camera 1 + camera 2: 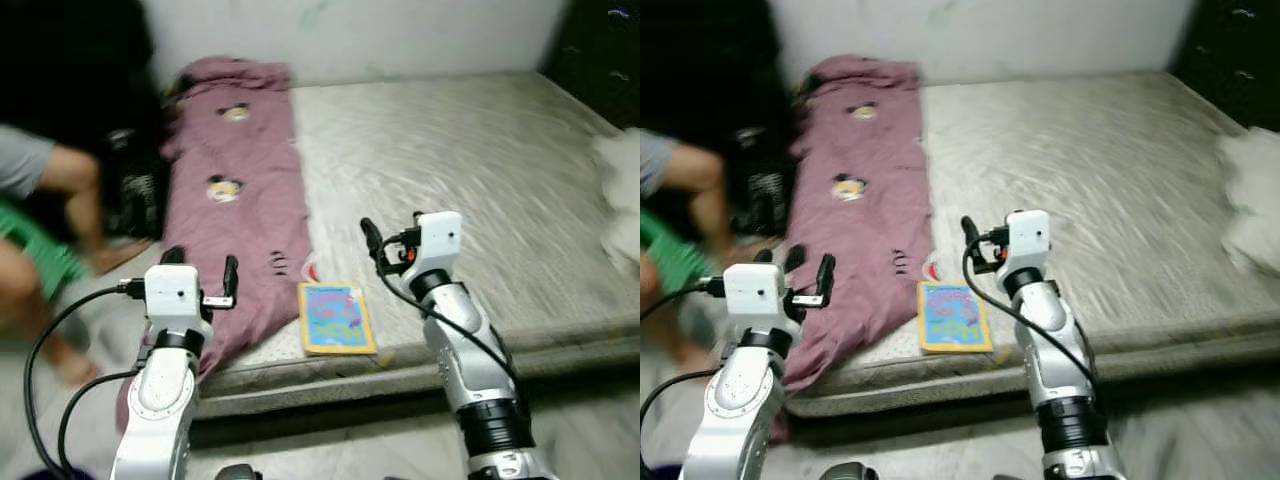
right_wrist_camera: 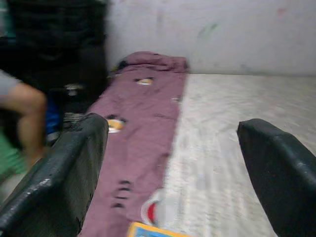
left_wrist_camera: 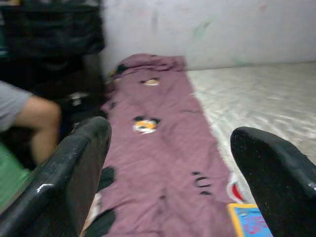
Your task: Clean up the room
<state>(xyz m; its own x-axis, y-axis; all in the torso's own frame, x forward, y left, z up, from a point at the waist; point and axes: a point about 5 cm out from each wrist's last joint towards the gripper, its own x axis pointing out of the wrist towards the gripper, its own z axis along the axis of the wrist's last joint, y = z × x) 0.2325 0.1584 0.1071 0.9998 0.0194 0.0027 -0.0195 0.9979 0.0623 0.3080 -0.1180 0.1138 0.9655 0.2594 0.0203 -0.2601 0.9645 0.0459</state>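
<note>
mattress [image 1: 470, 170]: grey, patterned, low on the floor, running from the near edge to the far wall; slightly blurred.
blanket [image 1: 240, 215]: mauve with small cartoon prints, laid in a long strip along the left side of the mattress, bunched at the far end by the wall, near end drooping over the mattress edge toward the floor.
book [image 1: 335, 318]: colourful cover with yellow border, lying flat on the mattress at its near edge, just right of the blanket, between the two arms.
small red-and-white item [image 1: 310, 268]: on the mattress just beyond the book, touching the blanket's edge; too blurred to identify.
white bundle [image 1: 622, 195]: pale cloth or pillow at the far right edge of the mattress.
left gripper [image 1: 202, 270]: raised over the near left part of the blanket, fingers spread wide with nothing between them, clear of the fabric.
right gripper [image 1: 390, 238]: raised over the mattress just beyond and right of the book, fingers spread wide and holding nothing in the wrist view.
person [image 1: 45, 215]: at the left beside the mattress, grey shorts, bare legs, green plastic stool; blurred.
dark furniture [image 3: 52, 44]: black, against the far left, behind the person.
wall [image 1: 350, 35]: white, at the far end of the mattress.
</note>
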